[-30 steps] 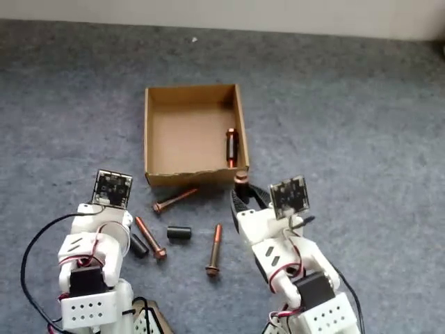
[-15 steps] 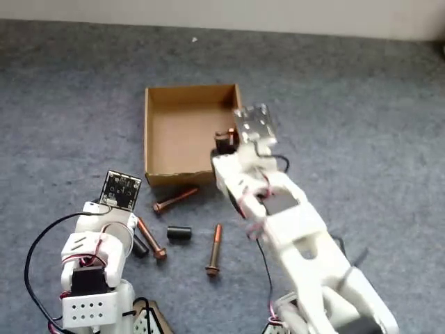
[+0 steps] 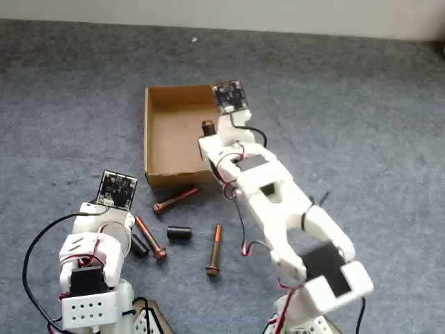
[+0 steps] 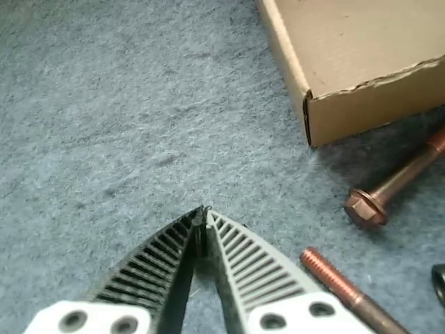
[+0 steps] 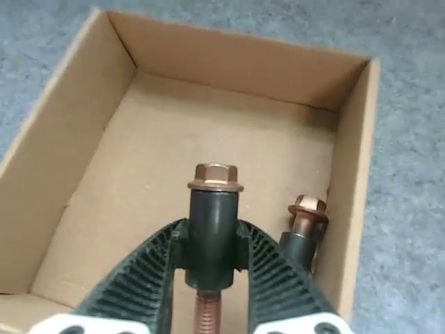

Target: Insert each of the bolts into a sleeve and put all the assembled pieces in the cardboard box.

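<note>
While the left arm sits low at the near side of the grey carpet (image 3: 361,104), the left gripper (image 4: 201,217) is pressed together tip against tip, with nothing between its fingers, and it points down at the carpet. Just beside this arm lies the first bolt (image 3: 150,239), with its head toward the arms. Next to it there is a dark sleeve (image 3: 139,245), partly covered by the arm. A little more to the middle the loose sleeve (image 3: 179,234) lies alone on its side. The second bolt (image 3: 215,249) lies near it but apart, also with its head toward the arms.

Further away, the third bolt (image 3: 175,200) lies at a slant near the front wall of the cardboard box (image 3: 154,139); I cannot tell whether it touches the wall.

Over the box the right arm is stretched out. The right gripper (image 5: 210,235) is clamped on the held sleeve (image 5: 211,209), which has the inserted bolt (image 5: 215,177) through it: the head sits on one end of the sleeve and the thread comes out at the other end. This piece hangs above the box floor. Inside the box the finished piece (image 5: 304,226), a bolt in its sleeve, lies close against one side wall.
</note>
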{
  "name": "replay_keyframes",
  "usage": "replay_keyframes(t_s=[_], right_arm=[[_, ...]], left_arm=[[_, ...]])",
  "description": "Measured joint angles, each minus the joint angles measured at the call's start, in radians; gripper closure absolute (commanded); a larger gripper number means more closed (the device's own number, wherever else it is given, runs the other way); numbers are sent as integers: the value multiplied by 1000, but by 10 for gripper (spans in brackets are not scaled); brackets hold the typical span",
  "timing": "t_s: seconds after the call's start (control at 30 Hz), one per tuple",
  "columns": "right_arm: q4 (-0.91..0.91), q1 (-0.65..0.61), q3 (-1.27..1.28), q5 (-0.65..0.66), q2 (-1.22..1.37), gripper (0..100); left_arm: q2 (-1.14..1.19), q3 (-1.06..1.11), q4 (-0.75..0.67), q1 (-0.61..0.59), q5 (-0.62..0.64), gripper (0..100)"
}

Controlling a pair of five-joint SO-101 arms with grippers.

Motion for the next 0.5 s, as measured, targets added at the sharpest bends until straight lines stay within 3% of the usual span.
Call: replay_keyframes(t_s=[0.23, 0.5], right_arm=[[-2, 0, -64, 0, 77, 861], [83, 0, -89, 0, 77, 861]], left_arm=[[0, 0, 0, 0, 0, 993], [0, 0, 0, 0, -2, 993]])
